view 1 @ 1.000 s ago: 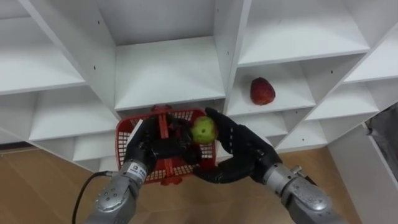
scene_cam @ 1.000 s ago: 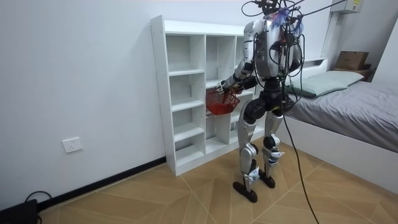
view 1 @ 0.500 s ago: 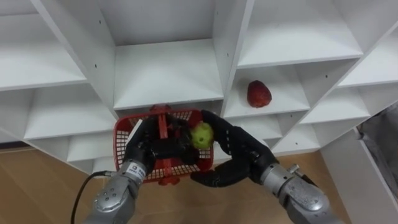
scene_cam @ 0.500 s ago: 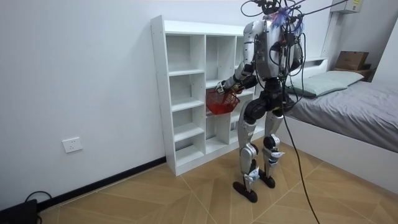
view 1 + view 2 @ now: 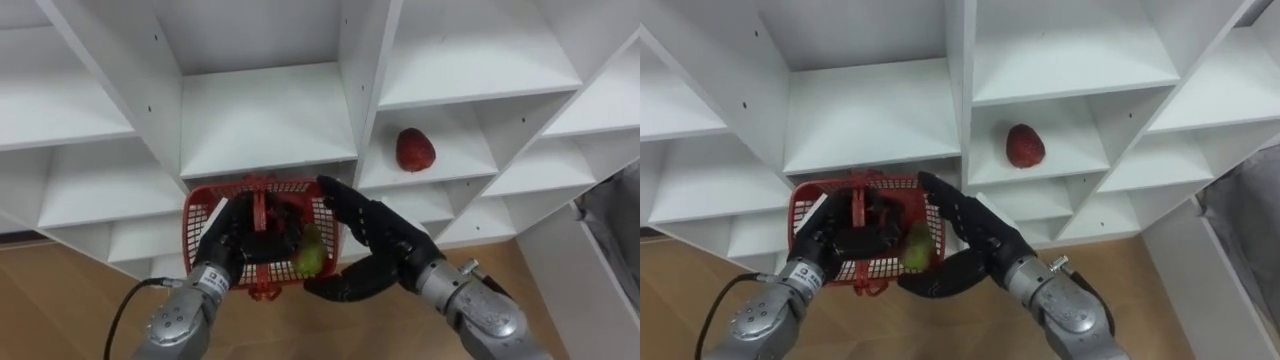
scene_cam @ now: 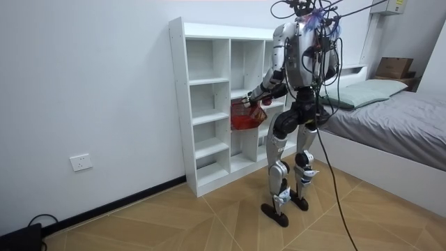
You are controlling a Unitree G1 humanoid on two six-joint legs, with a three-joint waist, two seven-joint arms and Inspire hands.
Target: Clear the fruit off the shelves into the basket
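- Green fruit [image 5: 312,255] is no longer between the right hand's fingertips as it was a second ago. It is now down inside the basket [image 5: 193,228], just left of the right hand [image 5: 388,242] and smeared as if mid-fall.
- Right hand is empty: fingers straight and spread, thumb apart below them, hovering at the basket's right rim. I cannot tell whether the fingers touch the rim.
- Left hand [image 5: 228,246] is curled round the basket's middle handle and holds the basket up in front of the closet [image 5: 262,122], as it did before.
- Dark shapes lie in the basket under the left hand's fingers; what they are is unclear.
- Red fruit [image 5: 415,149] lies on a shelf above and slightly right of the right hand, well apart from it and untouched.
- Judgement: one fruit is delivered and the right hand is free. The red fruit looks like the next one to collect, so the task is not finished.
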